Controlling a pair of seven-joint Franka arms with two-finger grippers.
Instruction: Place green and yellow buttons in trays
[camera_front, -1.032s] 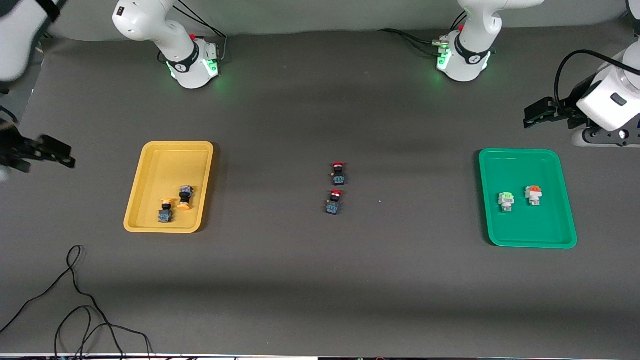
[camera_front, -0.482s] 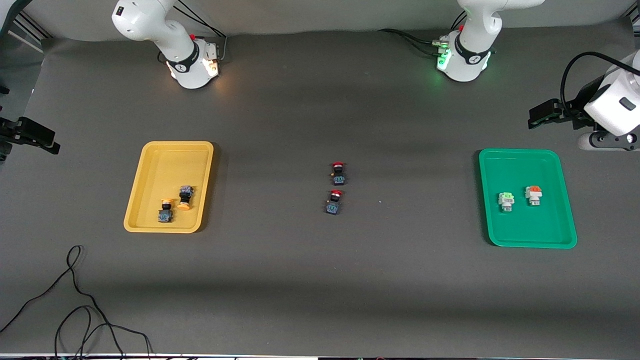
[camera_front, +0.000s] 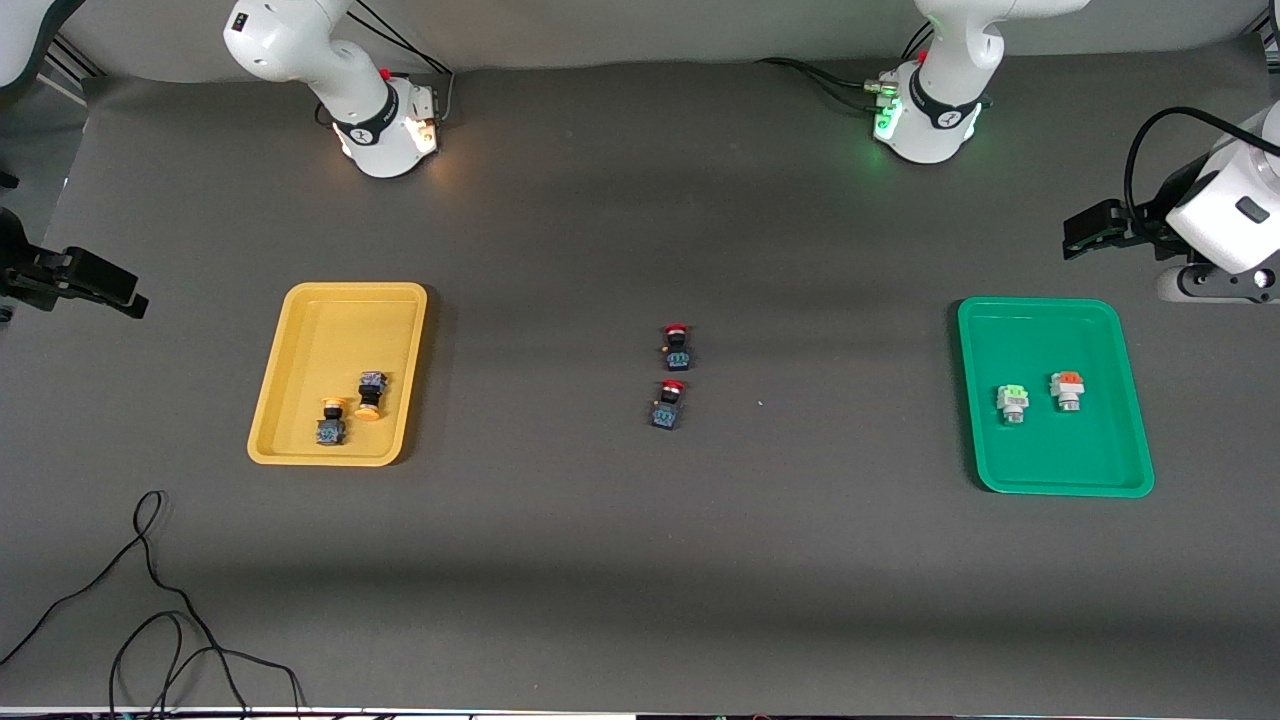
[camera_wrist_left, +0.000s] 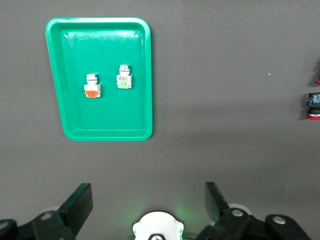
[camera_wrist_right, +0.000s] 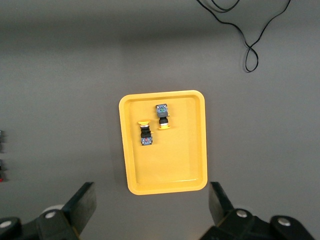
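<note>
Both hands are up in the air with fingers spread wide and nothing in them. The left hand (camera_front: 1085, 228) hangs at the left arm's end of the worktop (camera_front: 640, 560), off the edge of the green tray (camera_front: 1120, 340) and not over it. From its wrist view the tray sits well clear of the fingers (camera_wrist_left: 77, 205), and in it lie two white buttons side by side, apart from each other: one with a green cap (camera_front: 1013, 401), one with an orange-red cap (camera_front: 1068, 389).

The right hand (camera_front: 100, 285) hangs at the right arm's end, off to the side of the yellow tray (camera_front: 300, 330). In that tray are two black buttons with yellow caps (camera_front: 371, 396) (camera_front: 331, 420), close together, pointing opposite ways.

Between the trays, well away from both hands, two red-capped buttons (camera_front: 677, 347) (camera_front: 668, 404) sit on the bare worktop. A loose black cable (camera_front: 150, 600) lies nearer the front camera than the yellow tray.
</note>
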